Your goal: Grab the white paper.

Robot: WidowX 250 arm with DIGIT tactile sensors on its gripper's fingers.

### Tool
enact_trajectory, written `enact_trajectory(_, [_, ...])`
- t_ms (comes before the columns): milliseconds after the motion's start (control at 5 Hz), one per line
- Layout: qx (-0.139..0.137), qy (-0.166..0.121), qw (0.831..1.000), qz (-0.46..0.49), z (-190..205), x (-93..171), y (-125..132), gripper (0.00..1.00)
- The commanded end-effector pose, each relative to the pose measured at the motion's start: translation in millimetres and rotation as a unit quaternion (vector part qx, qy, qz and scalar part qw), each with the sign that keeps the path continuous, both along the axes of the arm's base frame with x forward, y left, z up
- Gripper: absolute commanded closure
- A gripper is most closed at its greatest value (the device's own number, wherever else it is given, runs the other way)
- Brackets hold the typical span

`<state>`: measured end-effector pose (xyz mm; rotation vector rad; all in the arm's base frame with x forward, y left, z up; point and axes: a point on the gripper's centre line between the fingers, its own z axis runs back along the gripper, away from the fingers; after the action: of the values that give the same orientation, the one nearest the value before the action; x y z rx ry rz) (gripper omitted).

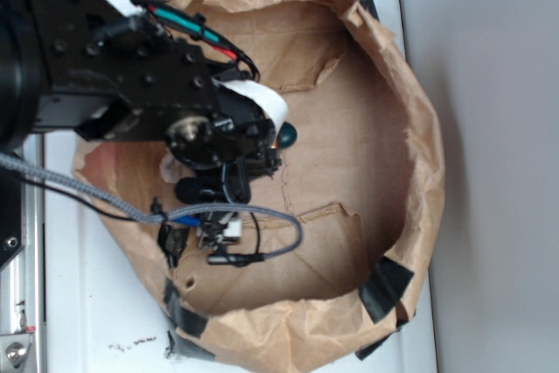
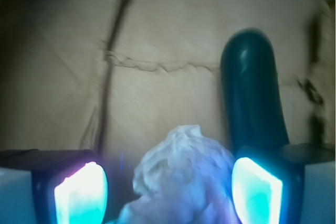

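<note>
- Wrist view: white paper (image 2: 178, 174) sits between the spread, unclenched fingers (image 2: 81, 195), touching neither.
- Dark green oblong (image 2: 252, 87) just beside the right finger.
- Brown bag (image 1: 384, 67) walls ring everything.

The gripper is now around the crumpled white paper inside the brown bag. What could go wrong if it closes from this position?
1. The dark green oblong lies right beside one of the fingers; closing or lifting may push or catch it.
2. The white paper sits between the open pads of the gripper but is loose and wrinkled, so it may compress and slip out.
3. The brown paper bag has a torn floor; a low finger could snag it.
</note>
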<state>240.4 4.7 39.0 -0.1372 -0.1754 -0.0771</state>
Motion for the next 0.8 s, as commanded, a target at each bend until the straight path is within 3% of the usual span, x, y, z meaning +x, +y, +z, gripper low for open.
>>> enact_trajectory(0, [0.014, -0.014, 1.000, 0.020, -18, -6, -8, 1.00])
enact_trajectory(200, [0.014, -0.042, 0.999, 0.022, 7, -6, -4, 1.00])
enact_trajectory(600, [-0.028, -0.078, 0.996, 0.032, 53, -9, 9, 1.00])
